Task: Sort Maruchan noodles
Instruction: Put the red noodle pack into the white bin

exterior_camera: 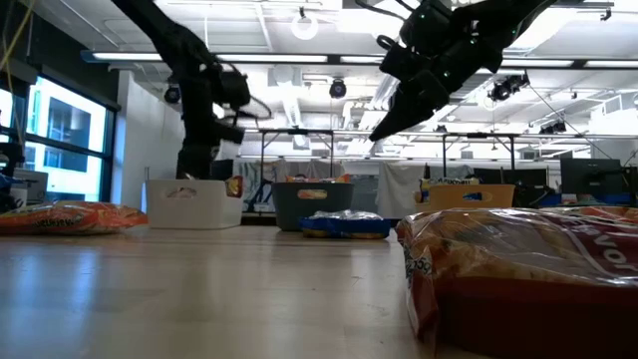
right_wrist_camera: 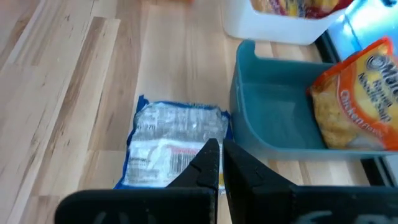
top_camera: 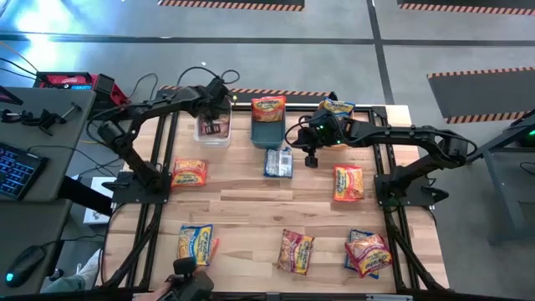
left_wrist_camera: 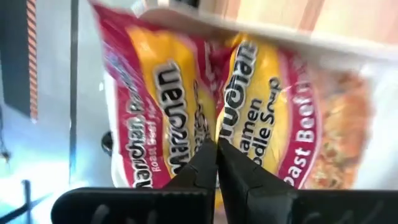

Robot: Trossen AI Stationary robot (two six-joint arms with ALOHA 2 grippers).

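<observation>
Looking down on the tabletop (top_camera: 251,209), we see the left gripper (top_camera: 219,94) poised over the white bin (top_camera: 213,130) at the far edge. Its fingers (left_wrist_camera: 205,168) are pressed together with nothing between them, and just beyond their tips lie two pink-red packets (left_wrist_camera: 205,106) inside that bin.

The right gripper (top_camera: 311,155) hangs above the middle of the tabletop, fingers (right_wrist_camera: 211,165) likewise closed on nothing. Below it a blue packet (right_wrist_camera: 174,146) lies printed side down, just beside the teal bin (right_wrist_camera: 273,134). An orange packet (right_wrist_camera: 357,99) leans against the far wall of that bin, sticking up over its rim. Further right along the far edge, the orange bin (top_camera: 355,113) carries a blue-and-yellow packet (top_camera: 336,107).

The remaining noodles are scattered loose on the wood. We count an orange packet (top_camera: 189,173) near the left edge, another orange packet (top_camera: 348,182) on the right side, a blue-and-yellow packet (top_camera: 196,244) at the near left, a pink-red one (top_camera: 295,251) at near centre, and a pink-red packet (top_camera: 368,249) lying on top of a blue one at the near right. In the low view the packet at near centre fills the right foreground, and the three bins stand in a row far behind it.
</observation>
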